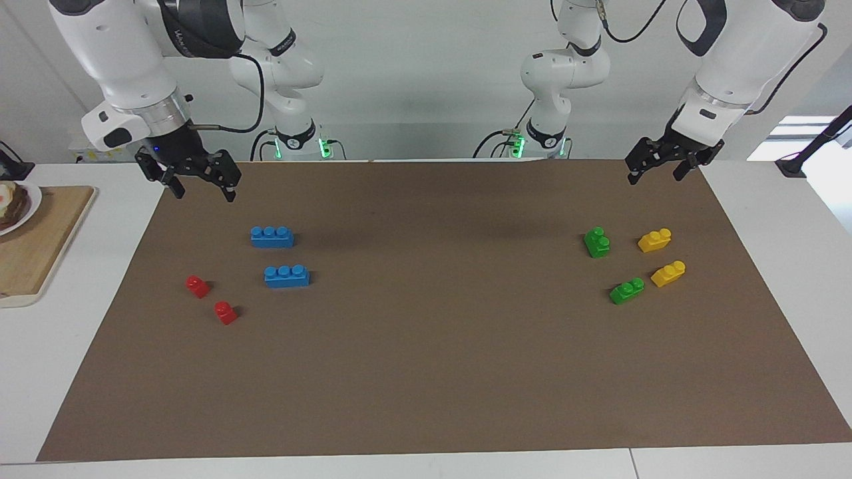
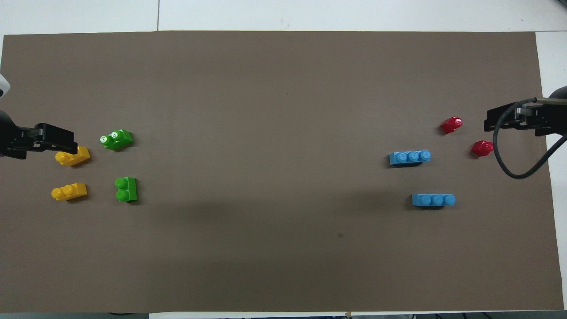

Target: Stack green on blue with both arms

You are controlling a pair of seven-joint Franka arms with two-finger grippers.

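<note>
Two green bricks lie on the brown mat toward the left arm's end: one (image 1: pixel 597 242) (image 2: pixel 126 189) nearer the robots, the other (image 1: pixel 626 291) (image 2: pixel 116 139) farther out. Two blue bricks lie toward the right arm's end, one (image 1: pixel 271 236) (image 2: pixel 433 200) nearer the robots than the other (image 1: pixel 286 275) (image 2: pixel 409 157). My left gripper (image 1: pixel 655 174) (image 2: pixel 66 141) hangs open and empty in the air over the left arm's end of the mat, apart from the greens. My right gripper (image 1: pixel 204 191) (image 2: pixel 494 119) hangs open and empty over the mat near the blues.
Two yellow bricks (image 1: pixel 654 240) (image 1: pixel 667 273) sit beside the greens, toward the table's end. Two small red bricks (image 1: pixel 198 286) (image 1: pixel 225 312) sit beside the blues. A wooden board (image 1: pixel 40 246) with a plate (image 1: pixel 30 211) lies off the mat at the right arm's end.
</note>
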